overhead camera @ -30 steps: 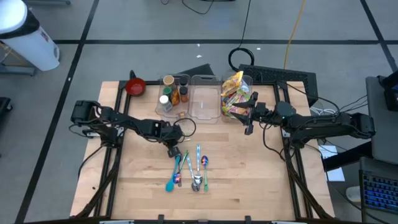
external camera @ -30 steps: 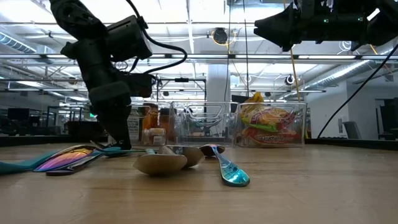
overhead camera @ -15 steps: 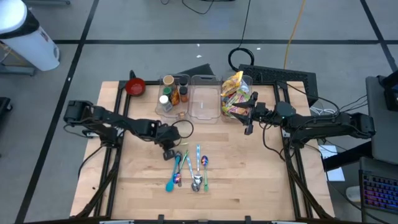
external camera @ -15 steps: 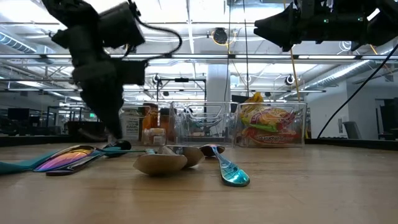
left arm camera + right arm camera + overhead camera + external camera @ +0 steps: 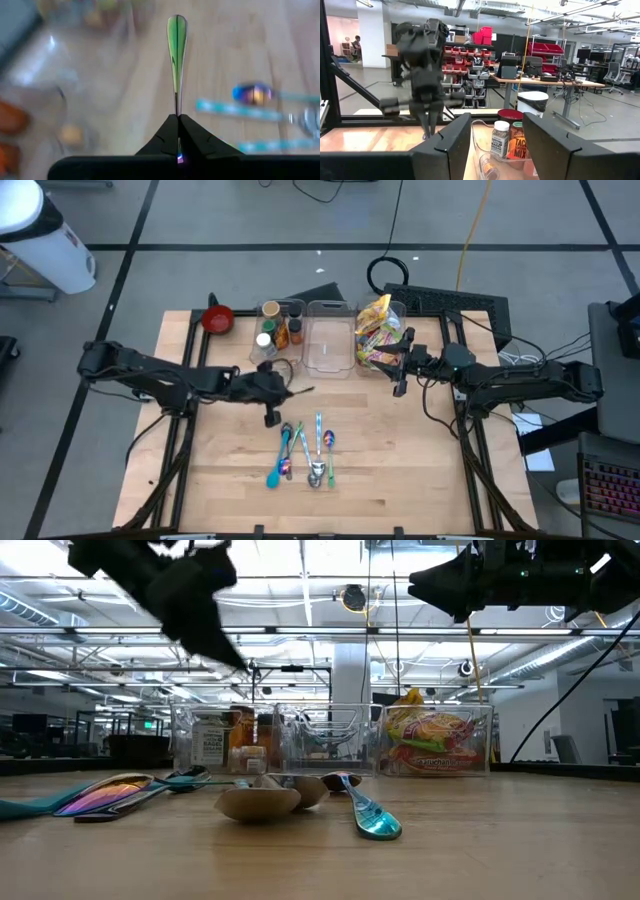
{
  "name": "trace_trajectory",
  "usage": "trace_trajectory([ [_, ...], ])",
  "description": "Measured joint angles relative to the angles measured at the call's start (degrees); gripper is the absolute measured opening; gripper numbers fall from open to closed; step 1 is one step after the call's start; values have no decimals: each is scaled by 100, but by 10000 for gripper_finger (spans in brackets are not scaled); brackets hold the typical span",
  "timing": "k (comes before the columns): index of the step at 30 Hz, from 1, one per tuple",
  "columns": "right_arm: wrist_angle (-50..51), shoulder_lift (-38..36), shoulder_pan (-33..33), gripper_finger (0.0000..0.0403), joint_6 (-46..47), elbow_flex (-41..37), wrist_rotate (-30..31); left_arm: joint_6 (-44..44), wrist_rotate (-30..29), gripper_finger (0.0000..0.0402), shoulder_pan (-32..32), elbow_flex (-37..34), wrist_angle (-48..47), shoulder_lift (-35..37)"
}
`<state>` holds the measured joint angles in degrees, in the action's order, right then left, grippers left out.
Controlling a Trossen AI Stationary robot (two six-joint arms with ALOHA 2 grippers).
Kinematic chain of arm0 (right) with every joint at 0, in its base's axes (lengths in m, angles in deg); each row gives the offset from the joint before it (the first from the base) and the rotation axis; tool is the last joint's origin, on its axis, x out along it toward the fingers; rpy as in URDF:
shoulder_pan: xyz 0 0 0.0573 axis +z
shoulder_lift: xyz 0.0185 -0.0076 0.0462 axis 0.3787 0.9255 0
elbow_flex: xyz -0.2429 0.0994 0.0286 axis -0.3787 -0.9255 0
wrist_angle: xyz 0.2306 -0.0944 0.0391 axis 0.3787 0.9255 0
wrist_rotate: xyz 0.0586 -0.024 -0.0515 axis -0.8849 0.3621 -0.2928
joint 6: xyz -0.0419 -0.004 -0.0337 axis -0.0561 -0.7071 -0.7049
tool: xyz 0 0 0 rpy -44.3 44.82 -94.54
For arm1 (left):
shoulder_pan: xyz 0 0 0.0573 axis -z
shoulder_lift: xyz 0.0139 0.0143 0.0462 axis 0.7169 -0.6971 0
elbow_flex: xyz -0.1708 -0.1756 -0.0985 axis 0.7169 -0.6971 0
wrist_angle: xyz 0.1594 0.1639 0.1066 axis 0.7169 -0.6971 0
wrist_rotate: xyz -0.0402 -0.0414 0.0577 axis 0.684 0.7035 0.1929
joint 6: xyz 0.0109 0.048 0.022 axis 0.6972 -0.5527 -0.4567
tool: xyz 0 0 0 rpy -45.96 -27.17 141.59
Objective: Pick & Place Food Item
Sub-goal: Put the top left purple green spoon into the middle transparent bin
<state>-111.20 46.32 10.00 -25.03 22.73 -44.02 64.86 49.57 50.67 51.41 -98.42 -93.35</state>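
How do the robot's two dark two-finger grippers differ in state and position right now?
The left gripper is shut, while the right gripper stands open. The left gripper clamps a slim green metallic utensil handle; the right gripper holds nothing. The left gripper hangs over the table's middle above the loose spoons; the right gripper hangs beside the clear plastic bin of colourful snack packets. Both are dark, two-fingered and clear of the tabletop.

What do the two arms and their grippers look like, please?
Both arms are dark, jointed links with black cables looping alongside. The left gripper ends in two black wedge-shaped fingers that taper to a point. The right gripper has two black wedge-shaped fingers that also taper. No markings show.
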Motion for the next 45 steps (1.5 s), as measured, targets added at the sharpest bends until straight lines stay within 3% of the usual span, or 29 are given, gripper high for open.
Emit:
trace_trajectory([
  [13,-704,448,173,171,-145,0,-2,-1617,-89,8,-69,9,2336,275],
  [24,-978,601,221,171,-195,0,0,-1673,-81,4,-773,13,3536,-56],
  [33,-1025,601,221,171,-195,0,0,-800,17,5,-1737,47,4960,-1207],
  [39,-1023,601,222,171,-194,0,0,-160,618,4,-2206,533,4899,-2140],
  [45,-1001,601,221,171,-194,0,0,517,667,5,-2389,1156,4239,-2924],
])
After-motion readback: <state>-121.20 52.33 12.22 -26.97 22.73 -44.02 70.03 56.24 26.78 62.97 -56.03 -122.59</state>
